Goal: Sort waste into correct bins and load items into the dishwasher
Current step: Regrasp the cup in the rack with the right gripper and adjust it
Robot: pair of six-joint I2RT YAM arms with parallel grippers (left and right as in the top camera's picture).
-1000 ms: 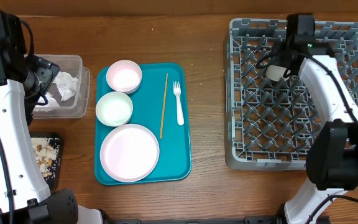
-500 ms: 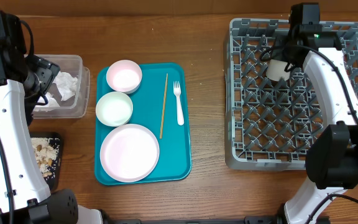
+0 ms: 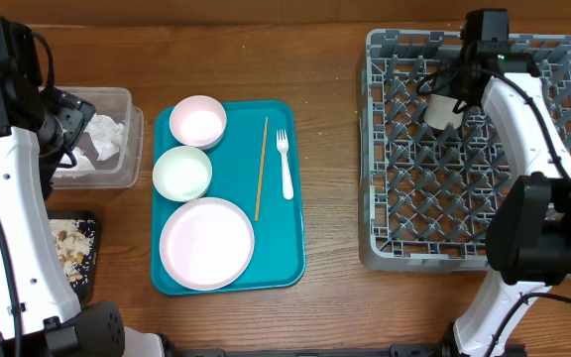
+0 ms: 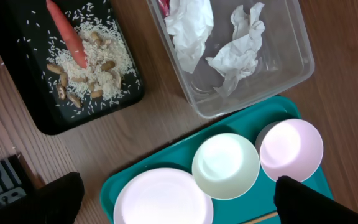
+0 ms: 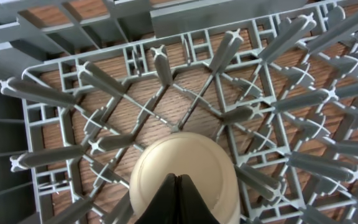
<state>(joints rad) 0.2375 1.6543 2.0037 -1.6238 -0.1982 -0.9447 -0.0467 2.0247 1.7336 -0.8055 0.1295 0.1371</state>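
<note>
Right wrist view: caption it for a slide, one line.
Right claw rests shut against the white cup over the grey dish rack and its upright pegs.

Grey lattice rack (image 3: 374,159), white cup (image 3: 442,112), teal tray (image 3: 281,228), pale-pink plate (image 3: 206,243), orange carrot (image 4: 67,34), black tray (image 4: 17,81).

Brown, wood-grained tabletop (image 3: 330,149) with 4 things resting directly on it. At the left edge, a clear rectangular tub (image 3: 127,149) with rounded corners. Just nearer the robot's base, parted from the tub by a strip of bare wood, a shallow black tray (image 3: 94,268). Beside both, toward the middle, a teal serving tray (image 3: 281,228), long side running front to back, close to the tub but not touching. Well apart on the right, a large square grey dish rack (image 3: 395,253), flat on the wood, with grain visible through its lattice.
</note>
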